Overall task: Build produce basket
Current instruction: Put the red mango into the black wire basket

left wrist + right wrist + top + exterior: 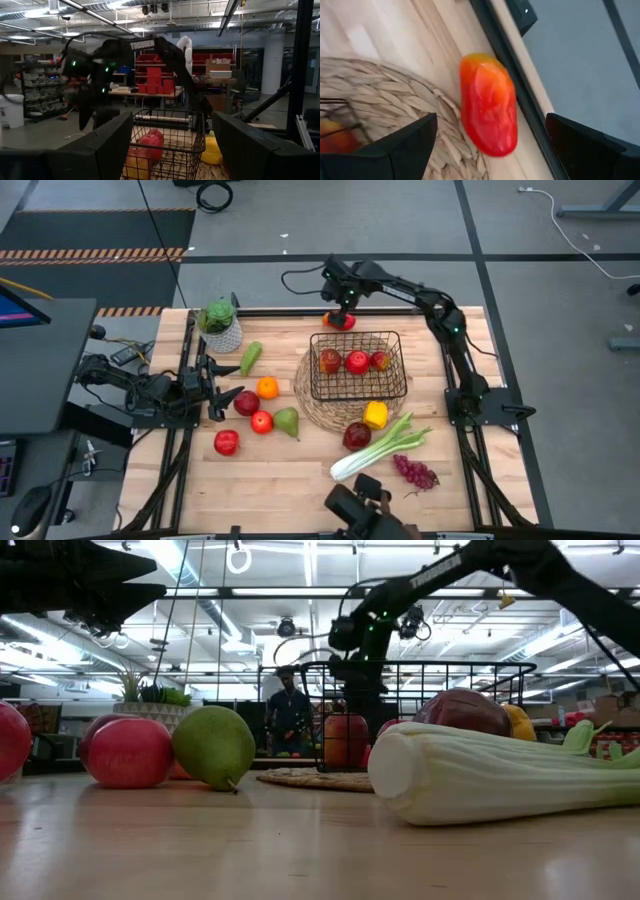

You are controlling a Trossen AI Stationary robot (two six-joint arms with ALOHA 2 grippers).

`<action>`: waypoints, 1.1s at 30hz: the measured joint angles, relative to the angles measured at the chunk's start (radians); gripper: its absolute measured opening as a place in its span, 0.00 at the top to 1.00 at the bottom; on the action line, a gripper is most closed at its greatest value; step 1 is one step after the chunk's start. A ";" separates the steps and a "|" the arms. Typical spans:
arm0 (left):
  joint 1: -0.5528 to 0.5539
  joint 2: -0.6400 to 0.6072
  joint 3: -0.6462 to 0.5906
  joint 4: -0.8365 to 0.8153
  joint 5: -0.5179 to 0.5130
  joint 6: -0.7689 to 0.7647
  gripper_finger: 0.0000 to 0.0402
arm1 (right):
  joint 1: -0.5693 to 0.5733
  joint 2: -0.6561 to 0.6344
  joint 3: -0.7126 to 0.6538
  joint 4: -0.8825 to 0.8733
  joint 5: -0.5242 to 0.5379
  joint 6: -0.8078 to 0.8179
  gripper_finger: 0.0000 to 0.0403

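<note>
Black wire-mesh basket (pixel 358 366) stands on a round woven straw mat (pixel 320 408) at the centre of the wooden table (pixel 290 485), holding three red fruits (pixel 356 361) in a row. The right gripper (pixel 340 308) hangs at the basket's 12 o'clock, over a red pepper (pixel 339 321) that lies at the table's far edge; in the right wrist view the fingers (pixel 402 147) are spread wide on either side of the pepper (pixel 488 104), not touching it. The left gripper (pixel 222 385) waits at the basket's 9 o'clock, fingers parted and holding nothing. Loose produce lies around the mat: a green cucumber (pixel 250 356) and an orange (pixel 267 387) at 9 o'clock; three red apples (pixel 247 403) and a pear (pixel 287 421) at 8 o'clock; a yellow pepper (pixel 375 414), a dark red apple (pixel 357 435), celery (pixel 375 448) and purple grapes (pixel 415 472) at 5 to 6 o'clock. A potted plant (pixel 220 325) stands at 10 o'clock.
</note>
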 joint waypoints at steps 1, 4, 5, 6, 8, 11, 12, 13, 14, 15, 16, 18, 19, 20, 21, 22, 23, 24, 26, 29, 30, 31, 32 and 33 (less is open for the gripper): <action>0.000 0.000 0.000 0.000 0.000 0.000 0.30 | 0.001 0.014 0.000 0.000 -0.002 -0.010 0.06; 0.000 0.000 0.000 0.000 0.000 0.000 0.30 | 0.002 0.043 0.001 0.001 -0.012 -0.037 0.06; 0.000 0.000 0.000 0.000 0.000 0.000 0.30 | 0.001 0.051 0.001 0.002 -0.018 -0.039 0.06; 0.000 0.000 0.000 0.000 0.000 0.000 0.30 | 0.000 0.055 0.001 0.001 -0.026 -0.039 0.06; 0.000 0.000 0.000 0.000 0.000 0.000 0.30 | -0.003 0.056 -0.002 0.008 -0.027 -0.035 0.06; 0.000 0.000 0.000 0.000 0.000 0.000 0.30 | -0.004 0.055 -0.012 0.026 -0.028 0.003 0.06; 0.000 0.000 0.000 0.000 0.000 0.000 0.30 | -0.005 0.055 -0.013 0.025 -0.028 0.011 0.06; 0.000 0.000 0.000 0.000 0.000 0.000 0.30 | -0.005 0.055 -0.013 0.024 -0.030 0.017 0.06; 0.000 0.000 0.000 0.000 0.000 0.000 0.30 | -0.005 0.052 -0.013 0.019 -0.044 0.025 0.06; 0.000 0.000 0.000 0.000 0.000 0.000 0.30 | -0.006 0.049 -0.015 0.014 -0.067 0.043 0.06; 0.000 0.000 0.000 0.000 0.000 0.000 0.30 | -0.006 0.041 -0.016 0.013 -0.089 0.064 0.06; 0.000 0.000 0.000 0.000 0.000 0.000 0.30 | -0.006 0.018 -0.016 0.015 -0.111 0.107 0.06; 0.000 0.000 0.000 0.000 0.000 0.000 0.30 | -0.006 0.003 -0.015 0.017 -0.110 0.132 0.06; 0.000 0.000 0.000 0.000 0.000 0.000 0.30 | -0.006 -0.007 -0.014 0.019 -0.110 0.154 0.06; 0.000 0.000 0.000 0.000 0.000 0.000 0.30 | -0.008 -0.013 -0.013 0.020 -0.110 0.174 0.06; 0.000 0.000 0.000 0.000 0.000 0.000 0.30 | -0.012 -0.014 -0.013 0.020 -0.108 0.194 0.06; 0.000 0.000 0.000 0.000 0.000 0.000 0.30 | -0.016 -0.014 -0.014 0.020 -0.102 0.212 0.06; 0.000 0.000 0.000 0.000 0.000 0.000 0.30 | -0.023 -0.013 -0.015 0.021 -0.097 0.229 0.06; 0.000 0.000 0.000 0.000 0.000 0.000 0.30 | -0.040 -0.001 -0.014 0.027 -0.086 0.253 0.06; 0.000 0.000 0.000 0.000 0.000 0.000 0.30 | -0.067 0.039 -0.015 0.029 -0.072 0.256 0.06; 0.000 0.000 0.000 0.000 0.000 0.000 0.30 | -0.074 0.051 -0.017 0.031 -0.071 0.254 0.06; 0.000 0.000 0.000 0.000 0.000 0.000 0.30 | -0.080 0.059 -0.017 0.031 -0.072 0.247 0.06; 0.000 0.000 0.000 0.000 0.000 0.000 0.30 | -0.084 0.064 -0.017 0.037 -0.082 0.237 0.06; 0.000 0.000 0.000 0.000 0.000 0.000 0.30 | -0.086 0.070 -0.015 0.040 -0.101 0.230 0.06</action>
